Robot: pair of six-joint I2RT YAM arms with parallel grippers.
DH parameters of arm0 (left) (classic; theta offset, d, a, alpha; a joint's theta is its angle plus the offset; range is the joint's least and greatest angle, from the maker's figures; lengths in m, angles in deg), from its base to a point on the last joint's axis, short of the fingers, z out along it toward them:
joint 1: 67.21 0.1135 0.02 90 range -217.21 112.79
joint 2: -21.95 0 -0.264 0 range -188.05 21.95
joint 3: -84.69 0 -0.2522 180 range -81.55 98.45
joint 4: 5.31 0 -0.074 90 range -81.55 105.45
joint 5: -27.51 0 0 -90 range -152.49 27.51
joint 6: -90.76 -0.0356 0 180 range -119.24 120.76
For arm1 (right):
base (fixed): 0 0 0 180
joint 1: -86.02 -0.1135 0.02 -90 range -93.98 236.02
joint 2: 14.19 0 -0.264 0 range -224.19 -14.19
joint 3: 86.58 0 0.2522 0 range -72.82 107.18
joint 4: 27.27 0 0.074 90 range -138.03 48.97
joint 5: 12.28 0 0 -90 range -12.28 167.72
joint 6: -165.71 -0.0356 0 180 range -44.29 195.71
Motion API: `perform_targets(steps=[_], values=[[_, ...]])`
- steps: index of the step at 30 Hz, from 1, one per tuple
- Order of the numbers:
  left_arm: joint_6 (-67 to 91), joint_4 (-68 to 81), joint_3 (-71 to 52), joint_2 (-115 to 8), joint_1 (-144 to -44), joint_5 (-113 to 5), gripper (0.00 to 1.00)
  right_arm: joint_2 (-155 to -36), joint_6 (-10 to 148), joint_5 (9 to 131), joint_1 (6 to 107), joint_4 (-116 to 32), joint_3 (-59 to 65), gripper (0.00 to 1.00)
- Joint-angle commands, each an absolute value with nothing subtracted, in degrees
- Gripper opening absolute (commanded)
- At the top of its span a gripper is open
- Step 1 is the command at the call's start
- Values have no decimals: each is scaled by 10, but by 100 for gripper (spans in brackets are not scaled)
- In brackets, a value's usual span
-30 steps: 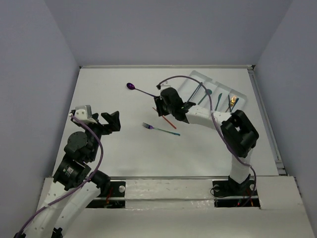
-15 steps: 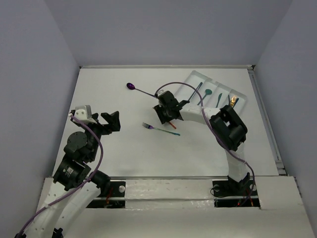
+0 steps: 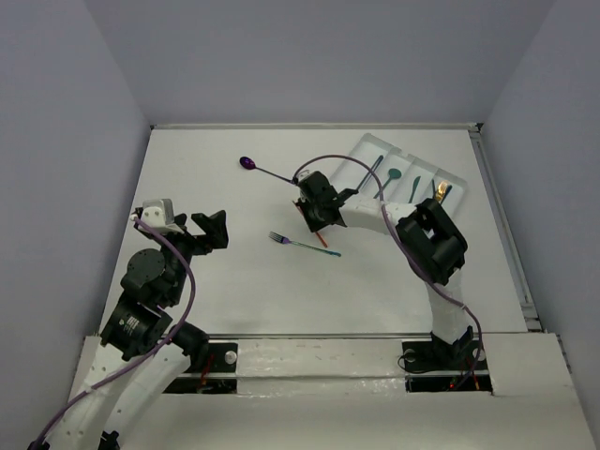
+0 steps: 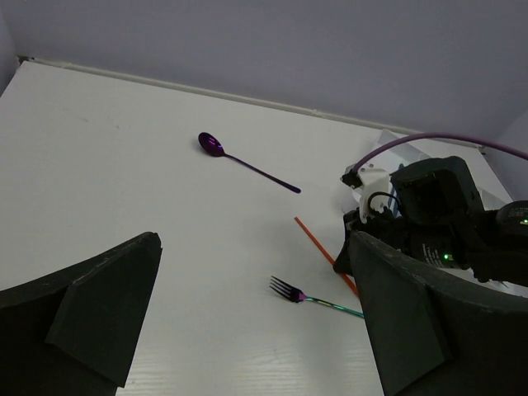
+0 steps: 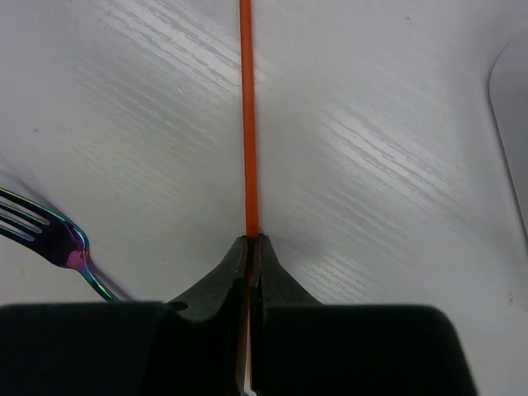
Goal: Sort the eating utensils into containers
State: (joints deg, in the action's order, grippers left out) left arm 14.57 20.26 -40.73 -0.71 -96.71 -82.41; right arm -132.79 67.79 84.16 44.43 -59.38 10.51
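My right gripper (image 5: 250, 241) (image 3: 315, 221) is shut on a red-orange stick (image 5: 246, 115) lying on the table; the stick also shows in the left wrist view (image 4: 313, 240) and its end in the top view (image 3: 322, 238). A purple-teal fork (image 3: 302, 243) (image 4: 307, 295) (image 5: 51, 241) lies just left of it. A purple spoon (image 3: 262, 170) (image 4: 243, 162) lies farther back. The white compartment tray (image 3: 367, 148) at the back right holds teal, blue and gold utensils (image 3: 412, 185). My left gripper (image 3: 214, 229) (image 4: 256, 330) is open and empty, well left of the fork.
The table's walls rise at the back and both sides. The right arm's purple cable (image 3: 352, 157) arcs over the tray's left end. The tray's corner (image 5: 513, 124) shows at the right edge of the right wrist view.
My right gripper has come down over the red-orange stick and closed on it. The left arm has not moved.
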Motion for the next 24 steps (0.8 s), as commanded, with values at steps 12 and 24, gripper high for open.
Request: perform_targets(steps=[12, 24], values=[[139, 169, -414, -3, -958, -818, 99, -1235, 663, 909, 501, -395, 115, 0], [139, 169, -415, 3, -958, -819, 99, -1214, 351, 1020, 625, -267, 36, 0]])
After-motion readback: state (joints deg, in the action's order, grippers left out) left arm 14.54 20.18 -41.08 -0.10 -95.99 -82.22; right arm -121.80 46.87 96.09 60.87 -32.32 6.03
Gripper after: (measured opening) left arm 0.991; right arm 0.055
